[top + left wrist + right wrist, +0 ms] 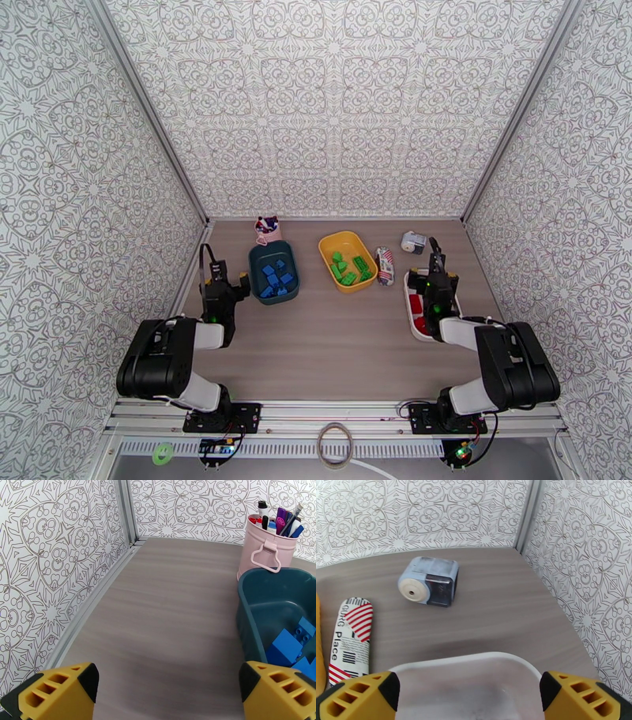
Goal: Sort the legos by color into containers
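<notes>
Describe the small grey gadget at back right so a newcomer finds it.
Start at the white bin on the right side of the table and look beyond its far end. There sits a blue-grey gadget with a round cream face; unlike the striped cylindrical packet to its left, it is boxy and plain.
</notes>
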Tool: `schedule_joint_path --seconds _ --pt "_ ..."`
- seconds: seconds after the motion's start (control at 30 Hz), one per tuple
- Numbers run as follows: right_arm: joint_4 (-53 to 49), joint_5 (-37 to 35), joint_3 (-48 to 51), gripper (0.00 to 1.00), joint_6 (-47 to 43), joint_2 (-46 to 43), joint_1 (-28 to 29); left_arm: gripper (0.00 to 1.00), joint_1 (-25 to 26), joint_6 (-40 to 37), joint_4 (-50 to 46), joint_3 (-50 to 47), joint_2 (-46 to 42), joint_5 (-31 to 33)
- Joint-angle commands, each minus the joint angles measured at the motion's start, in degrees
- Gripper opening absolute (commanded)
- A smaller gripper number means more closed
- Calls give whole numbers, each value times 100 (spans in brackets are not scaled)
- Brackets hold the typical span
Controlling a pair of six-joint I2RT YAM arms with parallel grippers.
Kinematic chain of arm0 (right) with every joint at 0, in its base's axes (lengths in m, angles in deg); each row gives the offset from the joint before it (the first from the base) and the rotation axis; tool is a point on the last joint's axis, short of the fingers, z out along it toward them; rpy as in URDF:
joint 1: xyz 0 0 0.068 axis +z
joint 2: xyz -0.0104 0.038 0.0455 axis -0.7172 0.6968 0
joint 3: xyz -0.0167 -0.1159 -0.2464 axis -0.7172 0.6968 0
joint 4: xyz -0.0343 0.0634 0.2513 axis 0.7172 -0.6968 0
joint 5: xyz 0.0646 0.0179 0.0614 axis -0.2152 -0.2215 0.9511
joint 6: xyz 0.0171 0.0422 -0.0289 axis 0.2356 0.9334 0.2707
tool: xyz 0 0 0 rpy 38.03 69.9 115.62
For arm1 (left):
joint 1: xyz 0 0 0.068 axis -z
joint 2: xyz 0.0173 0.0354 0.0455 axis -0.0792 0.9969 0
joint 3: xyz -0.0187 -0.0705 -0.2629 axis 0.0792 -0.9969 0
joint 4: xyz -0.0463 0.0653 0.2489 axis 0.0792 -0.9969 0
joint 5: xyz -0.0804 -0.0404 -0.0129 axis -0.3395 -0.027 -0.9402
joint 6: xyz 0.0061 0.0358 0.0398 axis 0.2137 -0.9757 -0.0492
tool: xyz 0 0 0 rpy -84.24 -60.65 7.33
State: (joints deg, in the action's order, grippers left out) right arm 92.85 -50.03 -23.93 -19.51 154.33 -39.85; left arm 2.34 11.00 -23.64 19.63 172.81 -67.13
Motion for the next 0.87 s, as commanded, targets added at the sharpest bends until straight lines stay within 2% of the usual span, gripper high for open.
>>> schedule_joint_path --seconds 0.0,0.63,0.73,0.8,0.83 --pt "56 165 -98 99 14 35 -35 99 -26 77 197 61 43 -151" --pt "-143 356 -273 99 26 136 -97 99 60 15 214 76 61 28" --pt "-844 1102 -747 99 -87 261 -237 99 66 14 215 78 61 29" --pt "-2012 1109 -1607 99 -161 681 -214 99 62 15 215 85 61 29" --pt "-2642 1402 -2090 99 -272 1023 -211 99 66 20 215 72 61 23"
